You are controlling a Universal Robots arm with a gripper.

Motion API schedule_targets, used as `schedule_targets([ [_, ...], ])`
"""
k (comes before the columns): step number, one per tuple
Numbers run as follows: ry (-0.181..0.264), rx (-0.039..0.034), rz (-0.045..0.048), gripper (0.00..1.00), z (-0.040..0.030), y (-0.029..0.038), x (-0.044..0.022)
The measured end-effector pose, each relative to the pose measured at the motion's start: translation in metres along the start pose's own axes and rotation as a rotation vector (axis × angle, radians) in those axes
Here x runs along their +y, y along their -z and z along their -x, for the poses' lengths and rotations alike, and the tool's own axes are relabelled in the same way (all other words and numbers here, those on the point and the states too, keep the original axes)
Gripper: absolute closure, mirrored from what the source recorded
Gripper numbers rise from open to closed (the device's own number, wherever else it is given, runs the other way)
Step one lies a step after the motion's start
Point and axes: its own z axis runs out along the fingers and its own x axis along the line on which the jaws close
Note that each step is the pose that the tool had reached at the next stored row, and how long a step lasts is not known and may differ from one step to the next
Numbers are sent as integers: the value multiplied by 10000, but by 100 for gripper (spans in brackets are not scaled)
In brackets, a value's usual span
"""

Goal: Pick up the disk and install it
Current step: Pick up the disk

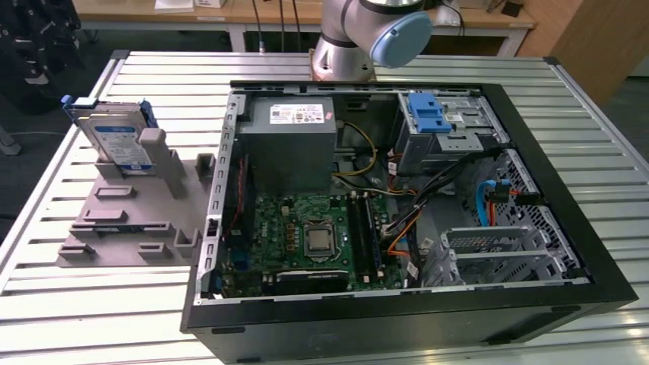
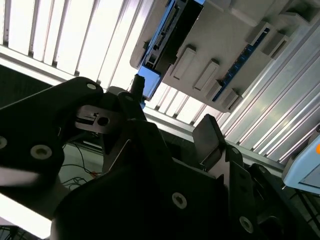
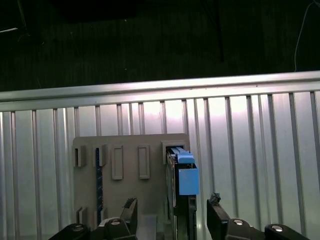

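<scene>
The disk (image 1: 114,138) stands on edge in the grey fixture (image 1: 121,217) on the slatted table, at the exterior view's left; it is silver with a white-and-blue label and a blue frame. In the first wrist view I look down on the disk (image 3: 183,176) edge-on, with its blue frame uppermost, seated in the fixture (image 3: 125,170). My gripper (image 3: 172,204) hangs above it, open, one fingertip (image 3: 130,205) to each side of the disk's line and nothing between them. The second wrist view has the gripper (image 2: 172,110), the disk (image 2: 167,35) and the fixture (image 2: 230,45).
An open computer case (image 1: 568,228) lies on the table at the exterior view's right, with motherboard (image 1: 315,236), power supply (image 1: 289,125), cables and a drive cage bearing a light-blue latch (image 1: 431,114). The arm's base (image 1: 350,38) stands behind the case. Benches line the back.
</scene>
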Motion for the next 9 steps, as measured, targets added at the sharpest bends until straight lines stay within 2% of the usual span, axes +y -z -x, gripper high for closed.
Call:
schedule_targets([
  [1, 0, 0, 0, 34, 0, 0, 0],
  [4, 0, 0, 0, 33, 0, 0, 0],
  [5, 0, 0, -1, 27, 0, 0, 0],
  [6, 0, 0, -1, 27, 0, 0, 0],
  [8, 0, 0, -1, 15, 0, 0, 0],
  [9, -4, 0, -1, 15, 0, 0, 0],
])
